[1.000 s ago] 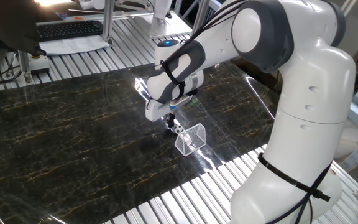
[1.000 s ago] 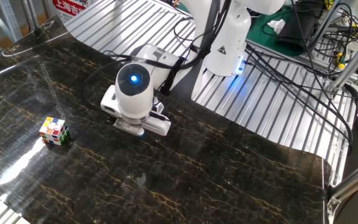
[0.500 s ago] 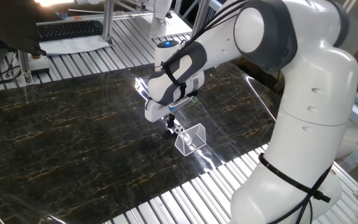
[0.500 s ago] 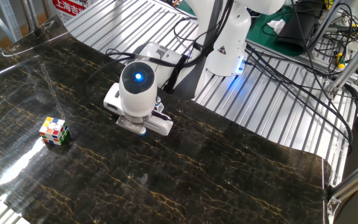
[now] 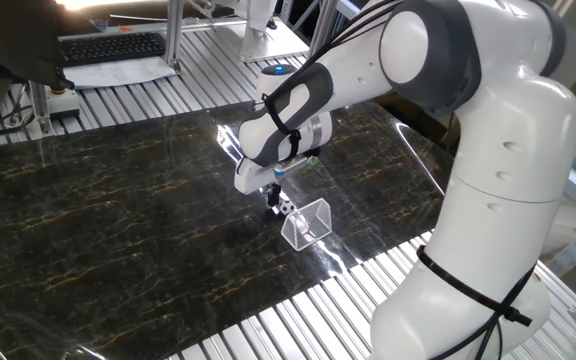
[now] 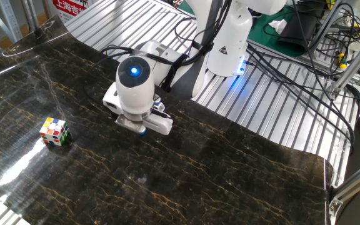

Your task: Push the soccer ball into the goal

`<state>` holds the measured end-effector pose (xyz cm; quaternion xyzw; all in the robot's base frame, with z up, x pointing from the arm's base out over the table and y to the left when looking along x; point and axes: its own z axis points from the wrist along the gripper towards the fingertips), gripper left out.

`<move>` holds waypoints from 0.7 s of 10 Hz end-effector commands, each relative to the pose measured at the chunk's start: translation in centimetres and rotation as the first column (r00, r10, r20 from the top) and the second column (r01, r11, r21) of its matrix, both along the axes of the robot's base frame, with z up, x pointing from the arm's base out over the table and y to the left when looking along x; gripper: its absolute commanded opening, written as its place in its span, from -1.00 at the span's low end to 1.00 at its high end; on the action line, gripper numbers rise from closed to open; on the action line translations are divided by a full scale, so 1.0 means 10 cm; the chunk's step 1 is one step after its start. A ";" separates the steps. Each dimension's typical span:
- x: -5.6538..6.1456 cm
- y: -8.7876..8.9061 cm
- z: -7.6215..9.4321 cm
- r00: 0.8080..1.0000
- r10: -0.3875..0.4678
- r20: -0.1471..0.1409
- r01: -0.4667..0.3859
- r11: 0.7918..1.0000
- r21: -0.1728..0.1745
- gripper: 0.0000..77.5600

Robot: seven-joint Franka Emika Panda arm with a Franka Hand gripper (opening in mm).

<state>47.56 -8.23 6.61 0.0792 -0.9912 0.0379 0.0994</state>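
Note:
The soccer ball, tiny and white with black patches, rests on the dark marble-patterned table right at the open mouth of the goal, a small wire frame with see-through netting. My gripper points down just left of the ball, its dark fingertips close together as one narrow tip, touching or nearly touching the ball. In the other fixed view my hand covers the gripper tips, the ball and the goal.
A multicoloured Rubik's cube lies far off on the table's other side. The ribbed metal surface borders the table just beyond the goal. A keyboard and cables lie off the table.
My hand has turned and shifted only slightly over the same spot. The ball and the goal look unmoved.

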 end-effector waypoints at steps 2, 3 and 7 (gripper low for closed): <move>0.01 0.00 0.01 0.995 0.014 -0.096 -0.017 0.999 -0.039 -1.00; 0.01 0.00 0.01 0.996 0.014 -0.091 -0.017 0.999 -0.036 -1.00; 0.01 0.00 0.01 0.995 0.028 -0.096 -0.032 0.999 -0.042 -1.00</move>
